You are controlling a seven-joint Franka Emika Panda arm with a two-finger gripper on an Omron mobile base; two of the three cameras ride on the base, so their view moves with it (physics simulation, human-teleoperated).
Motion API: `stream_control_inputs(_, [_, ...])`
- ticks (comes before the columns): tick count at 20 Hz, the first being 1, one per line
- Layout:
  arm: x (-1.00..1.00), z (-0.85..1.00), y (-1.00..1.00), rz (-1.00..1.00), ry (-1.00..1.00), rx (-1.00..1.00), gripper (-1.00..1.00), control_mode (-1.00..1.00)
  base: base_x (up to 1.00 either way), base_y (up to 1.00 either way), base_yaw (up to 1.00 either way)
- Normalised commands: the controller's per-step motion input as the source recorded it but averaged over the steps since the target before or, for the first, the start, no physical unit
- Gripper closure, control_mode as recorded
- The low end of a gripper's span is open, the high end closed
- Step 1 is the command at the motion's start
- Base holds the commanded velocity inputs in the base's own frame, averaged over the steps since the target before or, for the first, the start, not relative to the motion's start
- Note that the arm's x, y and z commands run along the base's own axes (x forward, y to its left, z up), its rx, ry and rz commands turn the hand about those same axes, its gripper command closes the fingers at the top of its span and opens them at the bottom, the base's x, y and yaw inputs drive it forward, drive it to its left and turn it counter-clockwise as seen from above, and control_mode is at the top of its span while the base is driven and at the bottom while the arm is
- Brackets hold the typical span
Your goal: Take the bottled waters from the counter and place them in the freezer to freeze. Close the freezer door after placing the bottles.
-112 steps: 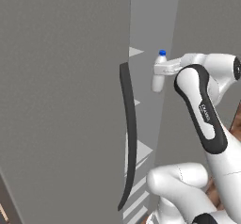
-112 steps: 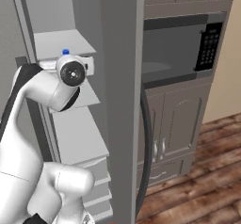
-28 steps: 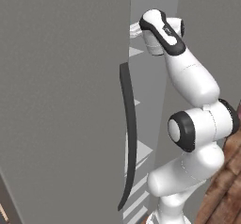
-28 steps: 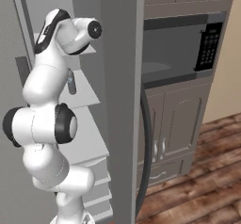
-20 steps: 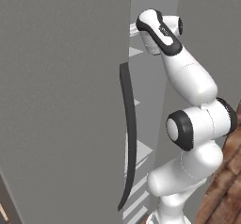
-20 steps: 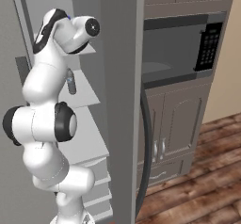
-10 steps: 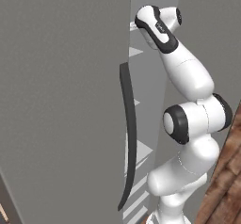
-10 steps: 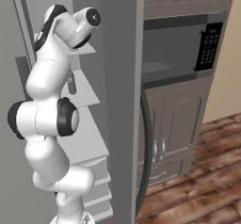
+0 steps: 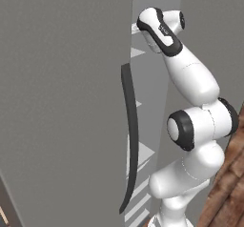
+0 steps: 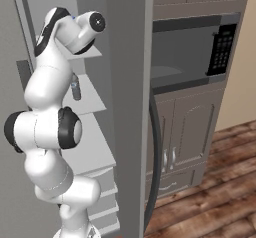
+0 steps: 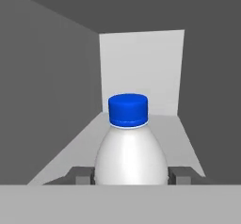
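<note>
A: Grey freezer (image 10: 127, 82) interior, door (image 9: 62, 102) swung wide, pale shelves stepping down the cavity. Arm reaches into the upper section. Where is the bottle?

B: Whitish bottle (image 11: 131, 145), blue cap up, sits directly between the fingers (image 11: 81, 176) in the hand view. Gripper (image 11: 131, 177) is clamped narrow on its body, one finger at each side.

A: Long axis?

B: Upright in the hand view, cap toward the top, roughly square to the line between the fingers. Upper shelf (image 11: 84, 145) runs ahead and under it toward the pale back wall. Cannot tell whether the base already touches the shelf; the bottom of the bottle is hidden.

A: Second bottle?

B: Darker see-through bottle (image 10: 75, 89) stands upright on the next shelf down, seen past the arm in the right base view. So one looks placed, one in hand.

A: What does the next move turn on?

B: My reading: bottle lies straight ahead in the grip with shelf below it, so release wants it lowered until it stands, then jaws opened and a straight withdrawal. Tall, slim shape; tipping is the risk. Door closing remains.
</note>
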Motion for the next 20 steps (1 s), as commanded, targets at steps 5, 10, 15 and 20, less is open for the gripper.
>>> stream_control_inputs(5, [0.00, -0.07, 0.00, 0.00, 0.00, 0.00, -1.00, -1.00, 0.00, 0.00, 0.00])
stream_control_inputs(10, [0.00, -0.01, 0.00, 0.00, 0.00, 0.00, -1.00, -1.00, 0.00, 0.00, 0.00])
stream_control_inputs(15, [0.00, 0.00, 0.00, 0.00, 0.00, 0.00, -1.00, -1.00, 0.00, 0.00, 0.00])
stream_control_inputs(20, [-0.12, 0.07, 0.00, -0.02, 0.00, 0.00, -1.00, -1.00, 0.00, 0.00, 0.00])
